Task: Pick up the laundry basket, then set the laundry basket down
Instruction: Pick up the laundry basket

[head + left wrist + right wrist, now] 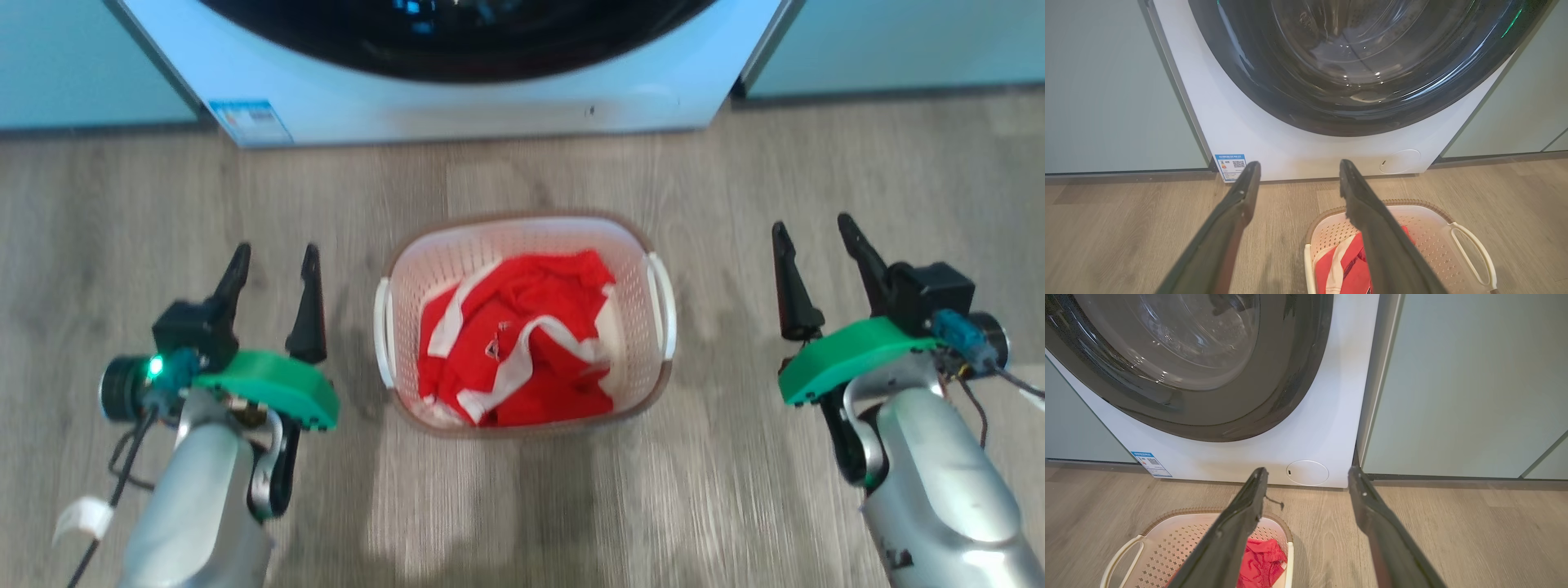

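The laundry basket (457,261) stands on the wooden floor in the middle of the head view. It is white and perforated, with a brown rim and a white handle on each side, and red and white cloth (522,343) lies in it. My left gripper (273,257) hangs open to the basket's left, apart from it. Out to the basket's right my right gripper (815,231) is open too, with a wider gap to the handle. In the left wrist view the basket (1429,237) sits lower right of the fingers (1237,208). The right wrist view has the basket (1180,539) at lower left.
A white front-loading washing machine (457,90) with a dark round door stands just beyond the basket. Pale green cabinet panels (1466,384) flank it on both sides. Bare wooden floor (857,163) lies around the basket and under both arms.
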Motion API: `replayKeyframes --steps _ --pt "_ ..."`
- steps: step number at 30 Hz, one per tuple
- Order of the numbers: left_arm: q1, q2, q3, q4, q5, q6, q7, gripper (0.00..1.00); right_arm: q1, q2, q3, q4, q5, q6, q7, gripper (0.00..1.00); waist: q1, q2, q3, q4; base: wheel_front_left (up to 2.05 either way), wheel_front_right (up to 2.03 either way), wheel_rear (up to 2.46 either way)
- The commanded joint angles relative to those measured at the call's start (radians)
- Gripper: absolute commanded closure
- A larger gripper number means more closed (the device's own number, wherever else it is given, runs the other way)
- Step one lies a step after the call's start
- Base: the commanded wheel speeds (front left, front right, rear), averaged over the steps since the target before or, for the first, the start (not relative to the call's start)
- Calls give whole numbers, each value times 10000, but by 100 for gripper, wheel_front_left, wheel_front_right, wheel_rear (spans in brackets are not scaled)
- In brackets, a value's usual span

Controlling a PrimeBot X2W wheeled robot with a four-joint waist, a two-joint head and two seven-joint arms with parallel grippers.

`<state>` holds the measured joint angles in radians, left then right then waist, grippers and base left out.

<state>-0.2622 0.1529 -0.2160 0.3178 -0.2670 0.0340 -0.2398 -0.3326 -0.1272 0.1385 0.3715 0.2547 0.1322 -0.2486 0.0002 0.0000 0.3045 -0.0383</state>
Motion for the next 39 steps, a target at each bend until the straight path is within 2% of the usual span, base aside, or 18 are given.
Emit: replayKeyframes --steps 1,11,17,24,39 --pt "-654 81 293 12 8 -107 -145 0 -328 109 129 -267 -110 -15 -132 0 -2 0 774 55 0 0 0" --pt "-1909 -296 337 1208 130 -536 -215 0 -753 237 97 98 -204 -15 -132 0 -2 0 2092 112 0 0 0" --pt "-2523 -544 598 1945 95 -983 -218 0 -1099 384 178 512 -226 -15 -132 0 -2 0 2925 127 0 0 0" --pt "-3247 -798 632 3521 16 -1411 -219 0 -1631 535 271 1214 -193 -15 -132 0 -2 0 3782 152 0 0 0" --pt "-4538 -925 92 5925 -335 -1642 -219 0 -2426 745 749 2114 -33 -15 -132 0 -2 0 5034 -36 0 0 0"
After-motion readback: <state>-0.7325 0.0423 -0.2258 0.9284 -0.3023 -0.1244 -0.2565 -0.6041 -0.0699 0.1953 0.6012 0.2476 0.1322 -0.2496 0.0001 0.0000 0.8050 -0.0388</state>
